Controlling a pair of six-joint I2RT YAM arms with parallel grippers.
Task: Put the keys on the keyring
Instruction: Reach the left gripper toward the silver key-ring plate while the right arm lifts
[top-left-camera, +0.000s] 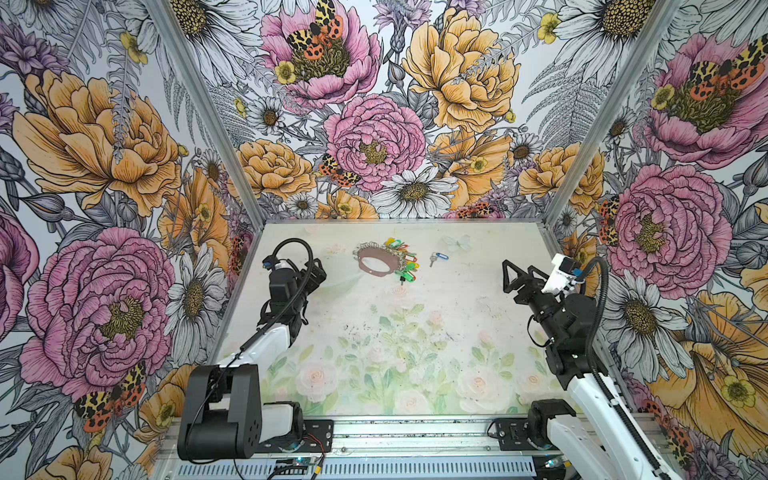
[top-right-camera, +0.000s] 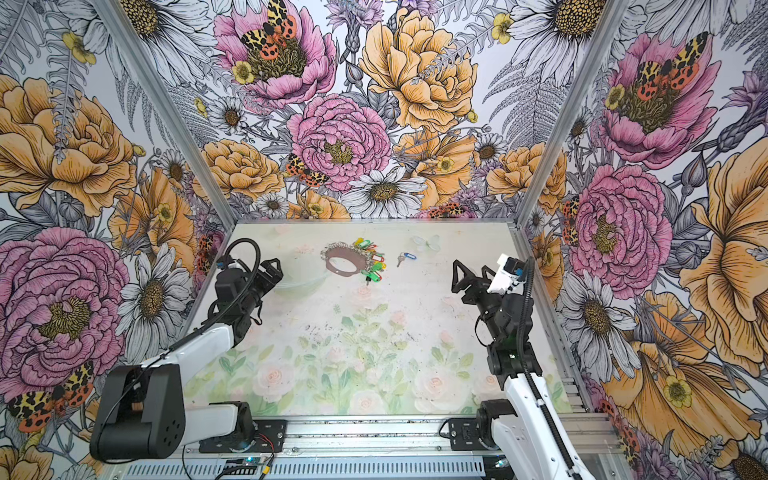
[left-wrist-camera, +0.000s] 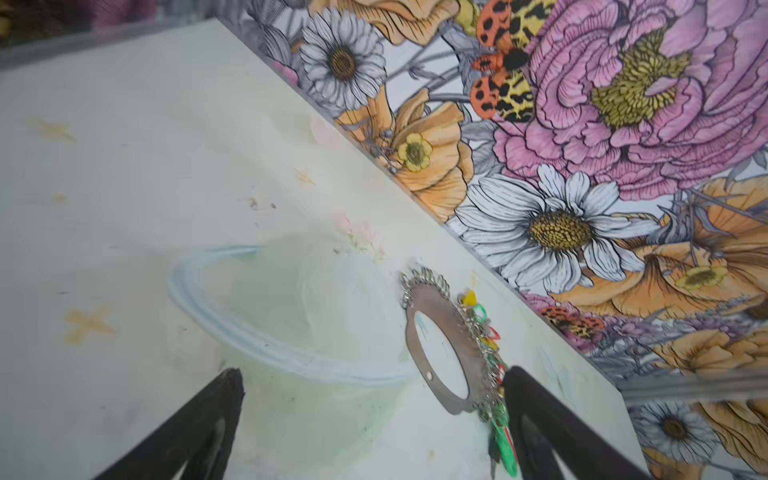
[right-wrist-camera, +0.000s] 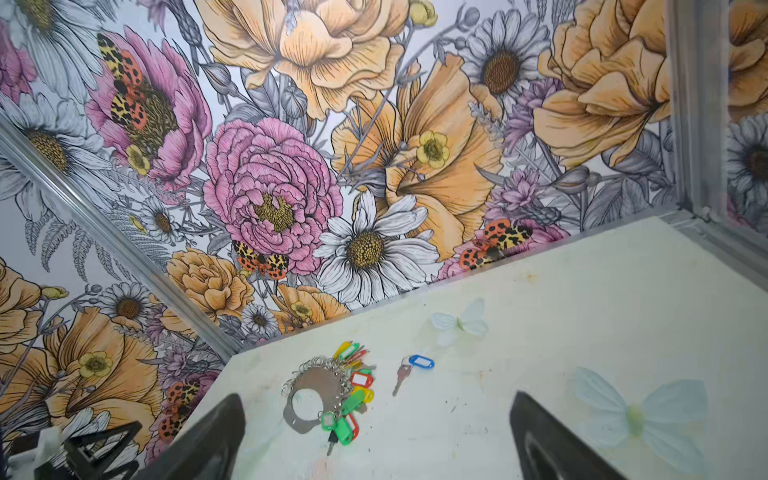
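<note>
The keys (top-left-camera: 438, 258) (top-right-camera: 405, 258), one small silver key on a blue tag (right-wrist-camera: 421, 362), lie alone at the back of the table, just right of the keyring. The keyring (top-left-camera: 371, 252) (top-right-camera: 340, 252) is a flat brownish-grey oval band (right-wrist-camera: 322, 378) (left-wrist-camera: 430, 297) edged with small wire rings, lying flat. My left gripper (top-left-camera: 319, 269) (top-right-camera: 274, 268) (left-wrist-camera: 374, 374) hovers open to the keyring's left, holding nothing. My right gripper (top-left-camera: 519, 274) (top-right-camera: 471, 276) (right-wrist-camera: 376, 399) stands open and empty, well to the right of the keys.
A bunch of keys with green, red and yellow tags (top-left-camera: 404, 261) (right-wrist-camera: 353, 401) hangs on the keyring's right edge. Flowered walls close in the table on the left, back and right. A metal rail (top-left-camera: 415, 436) runs along the front.
</note>
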